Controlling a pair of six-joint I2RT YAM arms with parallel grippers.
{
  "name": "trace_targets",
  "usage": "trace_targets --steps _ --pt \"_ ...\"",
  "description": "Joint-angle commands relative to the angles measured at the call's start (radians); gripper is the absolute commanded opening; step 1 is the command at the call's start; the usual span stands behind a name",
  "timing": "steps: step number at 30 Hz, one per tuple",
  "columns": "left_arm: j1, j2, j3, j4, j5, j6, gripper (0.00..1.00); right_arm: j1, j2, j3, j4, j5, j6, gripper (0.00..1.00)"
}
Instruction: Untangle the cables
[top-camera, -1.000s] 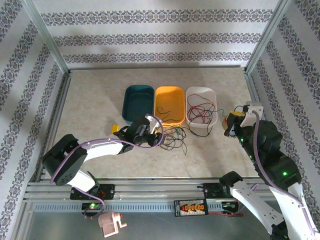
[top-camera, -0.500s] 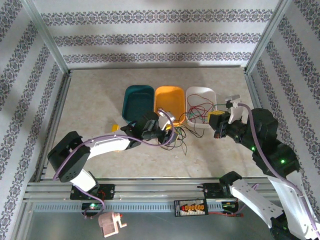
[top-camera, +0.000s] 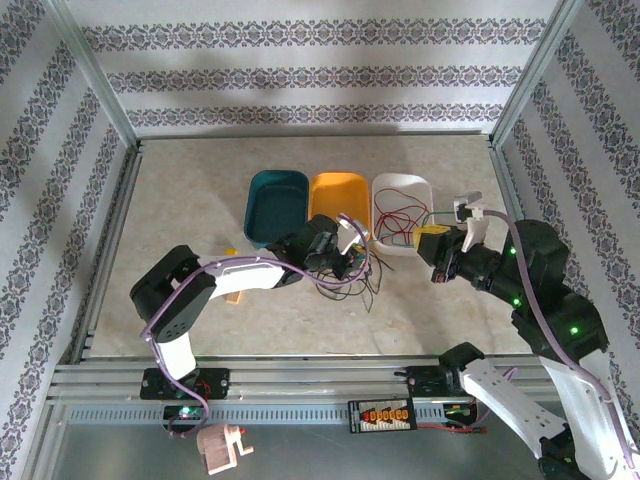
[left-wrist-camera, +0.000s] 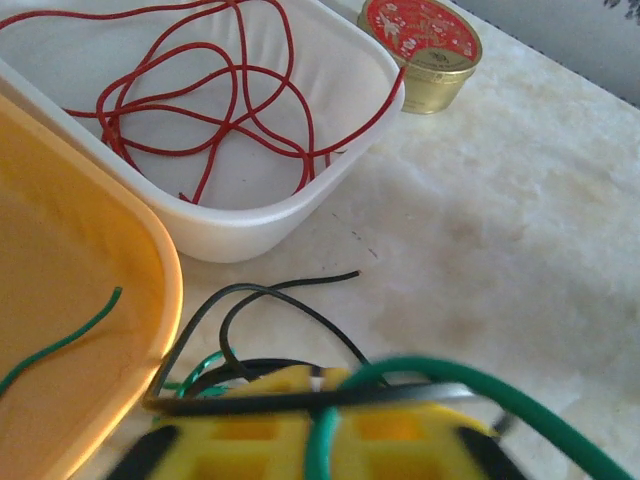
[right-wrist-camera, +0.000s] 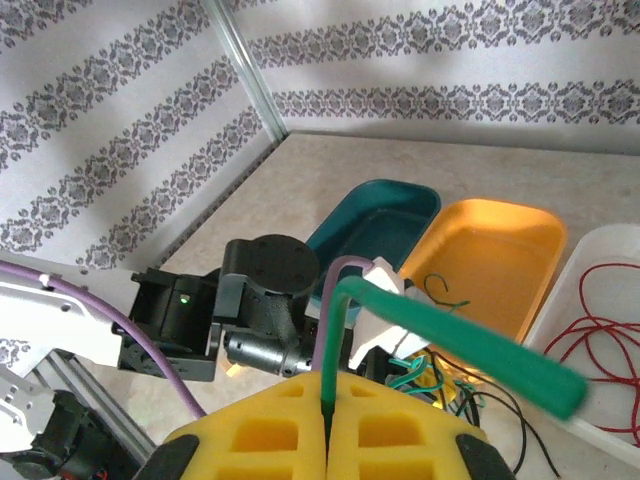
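Pinching a thin, glossy green cable (right-wrist-camera: 330, 350), the right claw sits clamped tight while the left claw (left-wrist-camera: 320, 430) is still closing.

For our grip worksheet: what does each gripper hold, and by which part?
Right gripper: shut on a green cable, a stretch just below a bend. Left gripper: still closing, apparently on a green loop; the exact spot is blurred.

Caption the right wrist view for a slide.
Right gripper shut on a green cable, left arm beyond.
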Motion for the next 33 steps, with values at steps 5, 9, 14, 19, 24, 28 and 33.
trace_targets --steps 5,9,14,19,24,28,33 --pt "-0.008 0.009 -0.008 0.096 0.020 -0.059 0.00 -0.020 -0.060 0.054 0.009 0.192 -0.035 0.00" --pt "-0.006 -0.004 -0.048 0.144 0.025 -0.105 0.00 -0.021 -0.083 0.070 0.009 0.323 -0.045 0.00" --pt "-0.005 -0.029 -0.073 0.168 0.041 -0.138 0.00 -0.018 -0.106 0.070 0.015 0.399 -0.048 0.00" --pt "-0.005 -0.052 -0.068 0.185 0.040 -0.134 0.32 -0.018 -0.076 0.098 -0.005 0.255 -0.037 0.00" --pt "-0.003 -0.039 -0.027 0.182 0.040 -0.098 0.52 -0.018 -0.045 0.145 -0.044 0.114 -0.042 0.00" --pt "0.002 -0.012 0.004 0.197 0.031 -0.051 0.61 -0.018 -0.028 0.167 -0.080 0.023 -0.036 0.00" --pt "0.013 0.010 0.020 0.249 -0.023 -0.028 0.65 -0.018 -0.032 0.167 -0.084 -0.051 -0.021 0.00"
